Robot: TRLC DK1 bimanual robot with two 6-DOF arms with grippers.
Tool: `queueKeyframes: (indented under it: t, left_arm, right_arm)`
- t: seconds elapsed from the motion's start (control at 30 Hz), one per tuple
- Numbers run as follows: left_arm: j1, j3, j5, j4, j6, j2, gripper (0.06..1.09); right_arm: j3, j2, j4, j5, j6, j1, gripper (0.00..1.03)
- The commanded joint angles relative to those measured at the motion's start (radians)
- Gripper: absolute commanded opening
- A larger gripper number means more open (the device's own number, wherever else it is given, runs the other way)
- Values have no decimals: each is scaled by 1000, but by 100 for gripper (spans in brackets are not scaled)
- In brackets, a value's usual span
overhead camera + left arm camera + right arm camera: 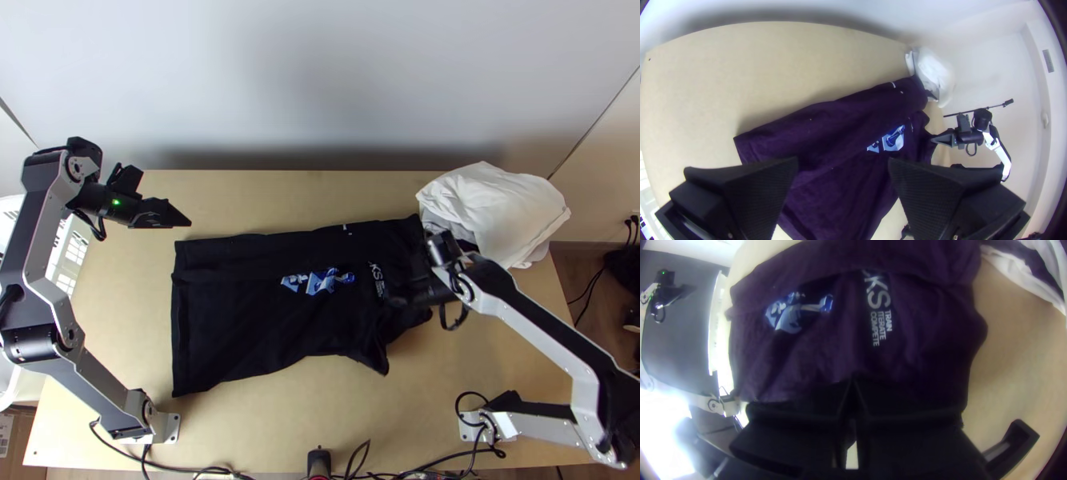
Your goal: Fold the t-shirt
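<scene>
The black t-shirt (240, 320) lies rumpled on the worktop (264, 424), its far side apparently folded over; near side and final halving seem left. The left gripper (843, 163) gapes; the right gripper (853, 378) is closed at the shirt (pinching cloth? I can't tell).

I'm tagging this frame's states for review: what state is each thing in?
T-shirt: spread, far side folded over, right end rumpled.
White cloth: bunched, far right corner.
Left gripper: open, off the shirt.
Right gripper: shut, at the shirt; whether it holds cloth, unclear.
</scene>
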Motion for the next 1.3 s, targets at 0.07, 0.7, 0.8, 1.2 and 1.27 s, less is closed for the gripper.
queueKeyframes:
  t: [0.07, 0.7, 0.8, 1.2, 1.27]
  left_arm:
    - [3, -10, 8, -4, 6, -4, 104]
    - [3, -55, 11, -7, 20, -19, 104]
    - [3, -55, 12, -7, 26, -21, 104]
    - [19, -156, -44, -5, 20, -62, 104]
    - [35, -213, -80, -5, -10, -82, 104]
  right_arm:
    - [120, 174, 111, 29, 21, -41, 3]
    - [158, 256, 209, 146, 145, -58, 99]
    - [155, 153, 206, 146, 110, -70, 98]
    - [146, 36, -263, 129, 85, -177, 98]
    - [132, 38, -306, 117, 90, -182, 98]
